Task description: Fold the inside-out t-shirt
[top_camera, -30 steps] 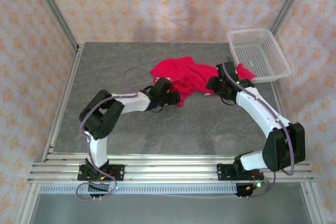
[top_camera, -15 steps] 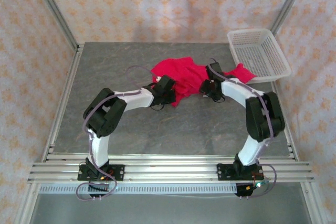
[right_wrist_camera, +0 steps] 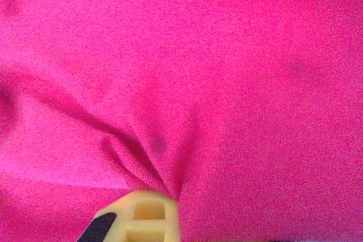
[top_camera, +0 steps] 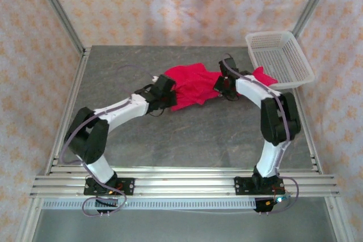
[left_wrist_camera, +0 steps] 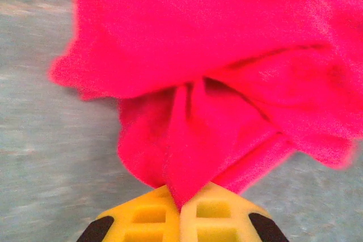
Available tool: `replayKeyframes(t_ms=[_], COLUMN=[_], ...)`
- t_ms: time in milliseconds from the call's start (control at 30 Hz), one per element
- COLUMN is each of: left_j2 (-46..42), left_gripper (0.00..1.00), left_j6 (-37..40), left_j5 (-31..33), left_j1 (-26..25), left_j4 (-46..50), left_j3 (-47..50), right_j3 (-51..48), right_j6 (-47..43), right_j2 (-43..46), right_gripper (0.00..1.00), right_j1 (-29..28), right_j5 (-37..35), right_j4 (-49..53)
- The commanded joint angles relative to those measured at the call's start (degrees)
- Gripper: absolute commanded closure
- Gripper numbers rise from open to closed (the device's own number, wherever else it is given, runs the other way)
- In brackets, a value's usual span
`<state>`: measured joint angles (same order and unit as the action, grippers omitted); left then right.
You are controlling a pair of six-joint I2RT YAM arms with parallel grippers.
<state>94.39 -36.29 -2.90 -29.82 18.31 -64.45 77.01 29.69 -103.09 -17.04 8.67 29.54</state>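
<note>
Gripping one red t-shirt (top_camera: pixel 193 80), the left tool (left_wrist_camera: pixel 180 202) and right tool (right_wrist_camera: pixel 172 201) each pinch cloth

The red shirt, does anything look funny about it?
Yes. The red t-shirt lies in a crumpled heap, not flat, one end beside the white basket. The left claw and right claw each pinch a fold.

A white mesh basket (top_camera: pixel 281 58) sits at the grey table's (top_camera: pixel 198 134) far right corner. Patterned walls (top_camera: pixel 187 4) enclose the table; metal rails (top_camera: pixel 181 184) line its near edge.
</note>
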Motion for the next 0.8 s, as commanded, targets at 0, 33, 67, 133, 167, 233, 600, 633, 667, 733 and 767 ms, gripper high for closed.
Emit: replayKeyframes(t_ms=[0, 33, 67, 133, 167, 233, 600, 633, 667, 733, 767], left_j2=[-7.28, -8.89, -10.66, -14.47, -16.46, -20.41, -33.62, -33.95, -34.24, -34.83, -35.16], left_gripper=[1.0, 1.0, 1.0, 1.0, 1.0, 1.0, 1.0, 1.0, 1.0, 1.0, 1.0], left_j6=[3.0, 3.51, 4.05, 4.64, 4.82, 5.22, 10.72, 11.17, 11.41, 11.43, 11.35], left_j5=[3.33, 3.5, 3.83, 3.95, 3.87, 3.77, 9.62, 10.11, 10.65, 11.32, 11.17], left_j1=[6.16, 7.89, 9.9, 13.41, 15.01, 17.01, 19.66, 20.04, 20.17, 20.24, 20.24], left_j4=[7.21, 8.45, 9.93, 12.33, 13.45, 14.97, 28.42, 29.77, 31.08, 32.05, 31.13], left_j3=[1.52, 1.59, 1.56, 1.45, 1.26, 0.73, -14.23, -16.51, -18.81, -21.18, -20.93], right_j3=[6.58, 8.08, 10.09, 13.82, 15.43, 17.59, 23.57, 24.31, 24.82, 23.61, 22.24], right_j6=[-1.2, -1.21, -1.04, -0.54, -0.03, 1.25, 9.85, 10.27, 10.58, 11.13, 11.4], right_j2=[13.49, 15.77, 17.71, 21.12, 22.78, 25.22, 31.86, 32.13, 32.23, 32.03, 31.6], right_gripper=[1.0, 1.0, 1.0, 1.0, 1.0, 1.0, 1.0, 1.0, 1.0, 1.0, 1.0], right_j1=[0.49, 0.61, 0.87, 1.43, 1.59, 1.58, 1.62, 1.63, 1.59, 1.57, 1.58], right_j5=[-4.05, -4.75, -5.42, -5.47, -5.07, -3.26, 4.73, 4.52, 4.33, 3.75, 3.11], right_j4=[8.7, 10.59, 12.72, 16.03, 17.06, 17.65, 19.21, 20.0, 20.41, 20.02, 19.18])
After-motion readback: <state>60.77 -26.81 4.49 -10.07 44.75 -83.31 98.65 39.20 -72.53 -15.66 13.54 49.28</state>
